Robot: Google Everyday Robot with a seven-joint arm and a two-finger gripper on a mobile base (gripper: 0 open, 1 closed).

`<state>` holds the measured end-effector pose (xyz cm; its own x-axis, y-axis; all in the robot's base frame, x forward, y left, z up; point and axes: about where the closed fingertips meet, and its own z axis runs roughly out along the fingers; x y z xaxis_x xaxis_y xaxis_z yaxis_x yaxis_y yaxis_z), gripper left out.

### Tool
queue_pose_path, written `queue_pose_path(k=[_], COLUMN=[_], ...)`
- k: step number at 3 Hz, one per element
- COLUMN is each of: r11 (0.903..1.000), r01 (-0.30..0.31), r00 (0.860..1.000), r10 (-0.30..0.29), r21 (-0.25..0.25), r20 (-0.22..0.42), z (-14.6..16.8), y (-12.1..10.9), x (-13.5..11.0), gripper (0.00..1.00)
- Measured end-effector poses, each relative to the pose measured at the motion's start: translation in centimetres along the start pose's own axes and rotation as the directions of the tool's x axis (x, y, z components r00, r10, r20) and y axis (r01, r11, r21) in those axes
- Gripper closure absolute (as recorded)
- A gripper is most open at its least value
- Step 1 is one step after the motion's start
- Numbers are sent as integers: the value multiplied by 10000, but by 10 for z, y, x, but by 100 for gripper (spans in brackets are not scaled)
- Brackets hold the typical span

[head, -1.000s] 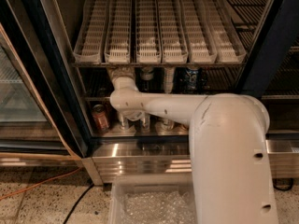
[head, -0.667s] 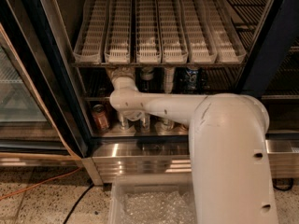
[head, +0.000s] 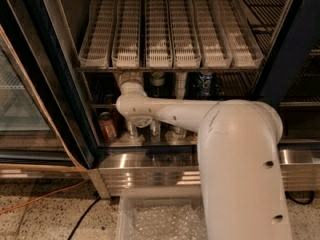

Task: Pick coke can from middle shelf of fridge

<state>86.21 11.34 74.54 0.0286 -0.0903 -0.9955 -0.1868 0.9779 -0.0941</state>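
Reaching inside the big black-framed fridge [head: 60, 59], my white gripper [head: 131, 79] hangs over the dark wire middle shelf [head: 235, 89]; I cannot tell its grip.

Steel fridge floor [head: 119, 143], orange-red can [head: 106, 125], silver cans [head: 131, 130], gripper [head: 130, 78] up above

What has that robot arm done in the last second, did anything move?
The arm shifted slightly to the left. The arm still reaches into the fridge, with its gripper up just under the white lanes, mostly hidden. Nothing was seen taken or let go. The orange-red can at lower left stands where it was.
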Motion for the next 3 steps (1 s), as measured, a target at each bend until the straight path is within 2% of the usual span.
queue_pose_path(k=[1, 2, 3], r11=[10000, 9994, 9993], r01=[19, 38, 40], r00=[10000, 10000, 10000], r10=[-19, -41, -44], r21=[30, 358, 363], r20=[10, 88, 88], z=[17, 49, 49], y=[5, 2, 2], x=[0, -4, -4], gripper=[35, 35, 35])
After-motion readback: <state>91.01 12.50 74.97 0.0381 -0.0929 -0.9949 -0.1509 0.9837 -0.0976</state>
